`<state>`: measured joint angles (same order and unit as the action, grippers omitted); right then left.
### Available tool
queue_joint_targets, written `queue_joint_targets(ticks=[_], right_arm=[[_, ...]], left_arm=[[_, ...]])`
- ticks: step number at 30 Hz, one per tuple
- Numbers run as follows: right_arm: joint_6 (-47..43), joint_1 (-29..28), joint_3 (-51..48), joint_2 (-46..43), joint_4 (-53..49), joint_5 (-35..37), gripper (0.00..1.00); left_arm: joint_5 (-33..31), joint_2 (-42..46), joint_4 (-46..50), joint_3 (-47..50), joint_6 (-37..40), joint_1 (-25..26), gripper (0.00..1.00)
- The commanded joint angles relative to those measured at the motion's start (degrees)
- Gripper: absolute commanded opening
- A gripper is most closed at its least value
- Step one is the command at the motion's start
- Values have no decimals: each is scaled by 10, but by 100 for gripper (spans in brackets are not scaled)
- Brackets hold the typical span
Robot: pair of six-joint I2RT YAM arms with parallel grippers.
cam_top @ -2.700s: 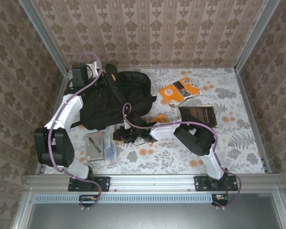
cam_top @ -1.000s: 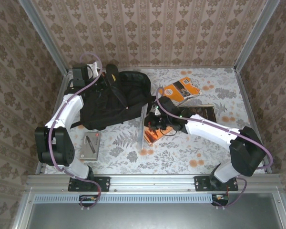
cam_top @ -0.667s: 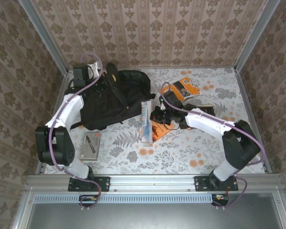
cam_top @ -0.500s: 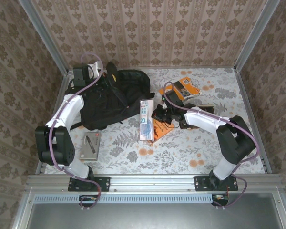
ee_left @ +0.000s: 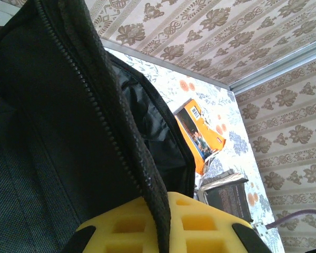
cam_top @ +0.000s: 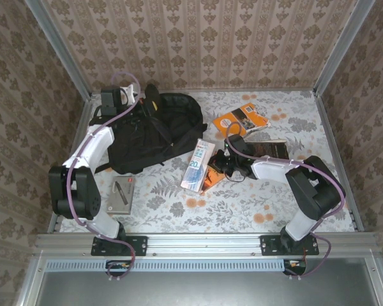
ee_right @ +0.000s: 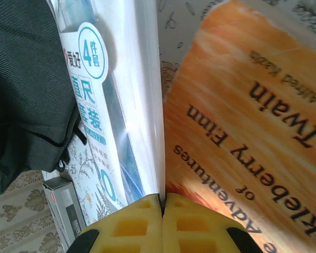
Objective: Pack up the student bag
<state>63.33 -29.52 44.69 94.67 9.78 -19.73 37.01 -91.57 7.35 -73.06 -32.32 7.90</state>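
Observation:
The student bag (cam_top: 154, 131), a large black backpack, lies at the back left of the table. My left gripper (cam_top: 149, 97) is at its far top edge, shut on the zipper edge of the bag's opening (ee_left: 121, 137), which runs up between my yellow fingers (ee_left: 200, 226). My right gripper (cam_top: 217, 164) is shut on the thin edge of a clear blue-and-white stationery packet (cam_top: 198, 166), holding it tilted just right of the bag. In the right wrist view the packet (ee_right: 110, 100) stands up from the closed gripper (ee_right: 162, 203), above an orange Twain book (ee_right: 253, 132).
An orange book (cam_top: 241, 120) and a dark book (cam_top: 271, 152) lie at the back right; both appear in the left wrist view, orange book (ee_left: 200, 138) and dark book (ee_left: 229, 197). A grey box (cam_top: 120, 194) sits front left of the bag.
My right gripper carried the packet from the front left to the right of the bag, then turned it from edge-on to tilted while the arm folded back. The left arm held still.

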Motion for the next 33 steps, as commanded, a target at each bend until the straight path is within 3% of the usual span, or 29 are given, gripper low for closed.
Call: queue_joint_targets(ticks=[1,10,33], right_arm=[[19,5,-13,-21,61,5,0],[44,5,26,3,58,26,0],[93,-23,-88,-63,129,112,0]], left_arm=[[2,-7,19,-17,23,9,0],[-24,-10,47,-29,50,28,0],[-27,-17,57,-34,59,40,0]])
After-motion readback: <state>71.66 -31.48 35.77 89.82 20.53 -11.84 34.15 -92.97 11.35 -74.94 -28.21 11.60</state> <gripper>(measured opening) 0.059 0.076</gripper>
